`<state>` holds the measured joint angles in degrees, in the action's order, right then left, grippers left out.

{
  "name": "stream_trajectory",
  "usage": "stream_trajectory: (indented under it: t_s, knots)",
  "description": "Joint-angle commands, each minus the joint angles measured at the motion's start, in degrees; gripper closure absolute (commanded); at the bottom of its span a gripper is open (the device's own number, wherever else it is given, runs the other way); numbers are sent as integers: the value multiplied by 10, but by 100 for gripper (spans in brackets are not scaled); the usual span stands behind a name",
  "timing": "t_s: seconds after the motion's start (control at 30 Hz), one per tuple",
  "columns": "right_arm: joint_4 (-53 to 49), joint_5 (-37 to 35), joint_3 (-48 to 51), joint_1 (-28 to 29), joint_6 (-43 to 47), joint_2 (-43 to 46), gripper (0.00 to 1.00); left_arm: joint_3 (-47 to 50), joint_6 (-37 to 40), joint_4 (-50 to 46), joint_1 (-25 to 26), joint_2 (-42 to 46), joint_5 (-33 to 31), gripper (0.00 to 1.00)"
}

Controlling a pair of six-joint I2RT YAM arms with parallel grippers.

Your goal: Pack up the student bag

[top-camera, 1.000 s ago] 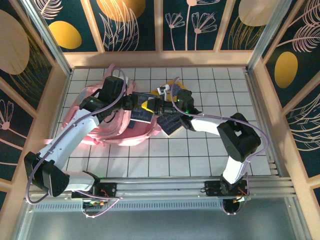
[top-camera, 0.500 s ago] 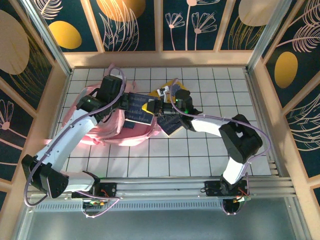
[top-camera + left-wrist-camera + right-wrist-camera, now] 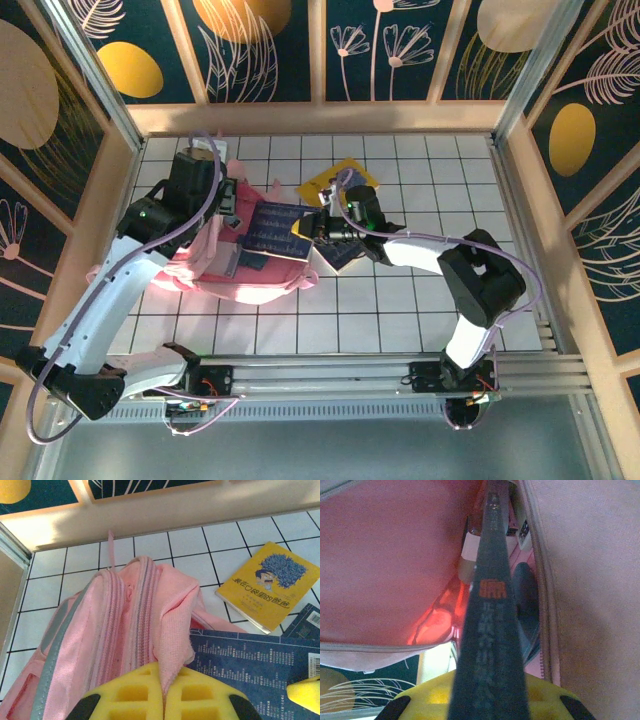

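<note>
Student bag (image 3: 230, 278), a large soft pink fabric backpack, lies on the white tiled counter (image 3: 400, 320) under both jaws. Left jaws are pressed together, yellow pads (image 3: 127, 695) pinching the bag's mouth flap; earlier they stood apart, farther right. Right jaws, barely parted, clamp a dark blue book (image 3: 272, 228) whose far end sits inside the bag's mouth.

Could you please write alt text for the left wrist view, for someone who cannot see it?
The left gripper, with yellow pads, is shut on a fold of the pink student bag. A dark blue book lies at the bag's right, and a yellow book rests on the white tiled table.
</note>
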<state>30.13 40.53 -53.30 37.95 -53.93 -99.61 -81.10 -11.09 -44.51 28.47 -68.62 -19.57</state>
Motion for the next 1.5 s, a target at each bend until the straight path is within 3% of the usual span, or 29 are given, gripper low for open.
stream_trajectory:
  t_s: [0.0,0.43,0.73,0.97,1.07,1.13,1.23,1.27,1.33,1.4,1.47]
  knots:
    - [56,17,-21,13,-25,-8,100,-9,9,55,3,24,-1,100]
    - [80,26,-184,75,-101,-102,100,-33,-2,65,3,15,27,100]
    - [-24,-31,-355,95,-107,-242,100,-55,-16,71,3,11,44,100]
    - [18,-66,-464,125,-101,-355,98,-67,-22,79,3,-11,64,100]
    - [6,-84,-535,148,-74,-400,89,-61,-21,88,2,-19,60,100]
    - [-41,-121,-576,164,-33,-421,75,-61,-21,92,2,-26,62,100]
    - [-136,-178,-625,179,20,-435,38,-61,-23,96,2,-35,61,100]
    - [-152,-189,-621,179,26,-429,30,-62,-23,95,2,-37,56,100]
    - [-126,-191,-572,174,33,-395,25,-61,-24,94,2,-40,45,100]
    - [-74,-196,-498,168,36,-349,8,-58,-23,94,2,-37,33,100]
    - [-58,-198,-449,161,52,-309,4,-52,-21,96,0,-33,20,100]
